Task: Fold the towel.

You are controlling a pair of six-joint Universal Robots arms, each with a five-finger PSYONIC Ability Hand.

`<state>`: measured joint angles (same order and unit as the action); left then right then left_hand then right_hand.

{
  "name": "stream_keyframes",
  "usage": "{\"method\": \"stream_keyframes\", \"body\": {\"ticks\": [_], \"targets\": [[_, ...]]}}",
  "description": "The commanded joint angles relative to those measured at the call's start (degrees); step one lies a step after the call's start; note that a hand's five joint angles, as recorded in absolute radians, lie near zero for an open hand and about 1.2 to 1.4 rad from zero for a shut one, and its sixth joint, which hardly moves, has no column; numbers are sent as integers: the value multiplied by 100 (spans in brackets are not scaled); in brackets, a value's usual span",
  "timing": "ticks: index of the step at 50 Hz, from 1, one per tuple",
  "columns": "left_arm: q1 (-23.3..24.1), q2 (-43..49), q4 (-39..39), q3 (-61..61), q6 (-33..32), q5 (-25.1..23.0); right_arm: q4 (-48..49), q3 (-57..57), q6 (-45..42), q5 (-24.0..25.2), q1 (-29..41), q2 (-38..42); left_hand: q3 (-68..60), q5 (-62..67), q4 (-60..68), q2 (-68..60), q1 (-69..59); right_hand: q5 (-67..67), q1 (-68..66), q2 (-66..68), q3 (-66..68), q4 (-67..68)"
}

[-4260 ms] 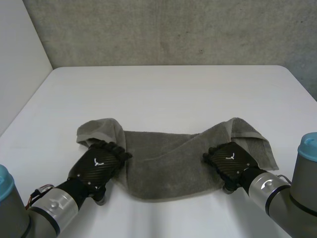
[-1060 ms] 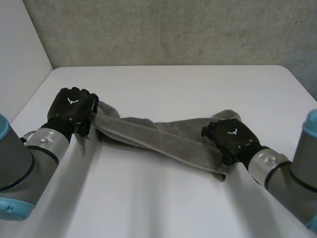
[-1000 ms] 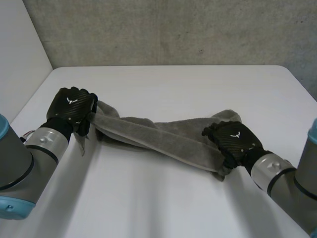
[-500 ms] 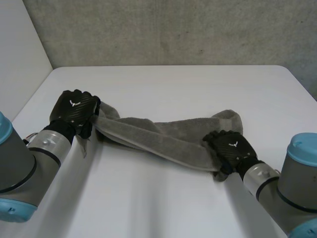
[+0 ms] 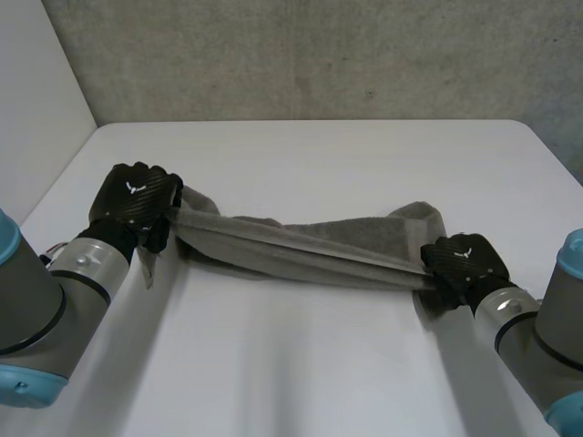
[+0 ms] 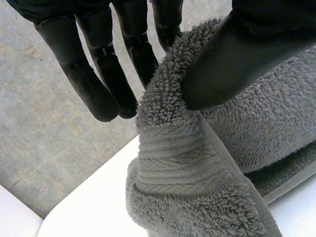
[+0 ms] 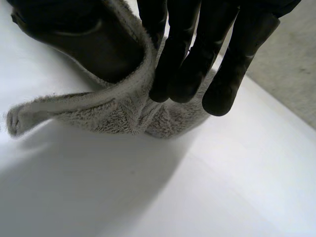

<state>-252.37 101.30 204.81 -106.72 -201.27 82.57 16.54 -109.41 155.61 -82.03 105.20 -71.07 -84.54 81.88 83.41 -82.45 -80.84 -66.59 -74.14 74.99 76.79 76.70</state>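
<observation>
A grey towel [image 5: 310, 246] hangs bunched lengthwise in a long band between my two hands, a little above the white table [image 5: 310, 364]. My left hand [image 5: 135, 196] holds its left end; in the left wrist view the thumb [image 6: 237, 59] presses the towel's hemmed corner [image 6: 192, 173] against the fingers. My right hand [image 5: 465, 259] grips the right end. In the right wrist view the towel's edge [image 7: 113, 108] runs pinched between the thumb and the fingers [image 7: 187, 64], and a short end sticks out past the thumb.
A grey concrete wall [image 5: 319, 55] stands behind the table's far edge, and a white panel [image 5: 36, 82] closes the left side. Bare table surface lies in front of and behind the towel.
My right hand has slid rightward along the towel to its right end and closed on it. The towel now hangs straighter and tauter. The left hand has risen and moved leftward.
</observation>
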Motion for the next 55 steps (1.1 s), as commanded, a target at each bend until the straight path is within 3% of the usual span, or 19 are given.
{"method": "stream_keyframes", "body": {"ticks": [1, 12, 19, 23, 27, 34, 38, 46, 48, 49, 51, 52, 54, 55], "targets": [[38, -197, -11, 37, 0, 14, -773, 445, 110, 661, -175, -169, 974, -1708, -860, 765, 604, -341, -586, 501, 321, 330], [-5, -1418, -73, 370, -18, 22, -1986, 1929, 374, 969, -518, -1838, 906, -1640, -793, 697, 536, -341, -586, 501, 321, 330], [-41, -2060, -414, 958, 17, 84, -3189, 3335, 164, 1364, -886, -2244, 889, -1623, -776, 681, 519, -341, -586, 501, 321, 330], [-85, -2105, -1081, 1573, 53, 110, -4051, 4031, -345, 1724, -1273, -2035, 889, -1623, -776, 681, 519, -341, -586, 501, 321, 330], [-111, -1850, -1655, 1962, 53, 102, -4475, 4340, -830, 1699, -1274, -1550, 906, -1640, -793, 697, 536, -341, -586, 501, 321, 330], [-164, -87, -2944, 2883, -9, 102, -4853, 4928, -1831, 971, -801, -471, 1125, -1859, -1011, 916, 755, -341, -586, 501, 321, 330], [-173, 549, -3307, 3333, -26, 102, -4686, 5201, -1991, 697, -597, -56, 1142, -1876, -1028, 933, 772, -341, -586, 501, 321, 330], [-217, 1770, -3413, 5386, -70, 102, -3139, 5957, -2035, 187, -123, 832, 1125, -1859, -1011, 916, 755, -341, -586, 501, 321, 330], [-217, 1840, -3334, 5764, -53, 102, -2064, 6098, -2008, -110, 52, 867, 1092, -1826, -978, 883, 722, -341, -586, 501, 321, 330], [-217, 1841, -3334, 5768, -53, 102, -2058, 6098, -2008, -111, 53, 867, 1091, -1825, -978, 882, 721, -341, -586, 501, 321, 330], [-217, 1867, -2984, 6406, 26, 137, -764, 5976, -1973, -208, 158, 806, 1024, -1758, -911, 816, 654, -341, -586, 501, 321, 330], [-217, 1867, -2982, 6409, 26, 137, -757, 5975, -1973, -208, 158, 805, 1024, -1758, -910, 815, 654, -341, -586, 501, 321, 330], [-208, 1789, -2571, 6655, 105, 146, 441, 5634, -1938, -226, 167, 613, 940, -1674, -826, 731, 570, -341, -586, 501, 321, 330], [-208, 1788, -2569, 6655, 106, 146, 447, 5632, -1938, -226, 167, 612, 940, -1674, -826, 731, 570, -341, -586, 501, 321, 330]]}}
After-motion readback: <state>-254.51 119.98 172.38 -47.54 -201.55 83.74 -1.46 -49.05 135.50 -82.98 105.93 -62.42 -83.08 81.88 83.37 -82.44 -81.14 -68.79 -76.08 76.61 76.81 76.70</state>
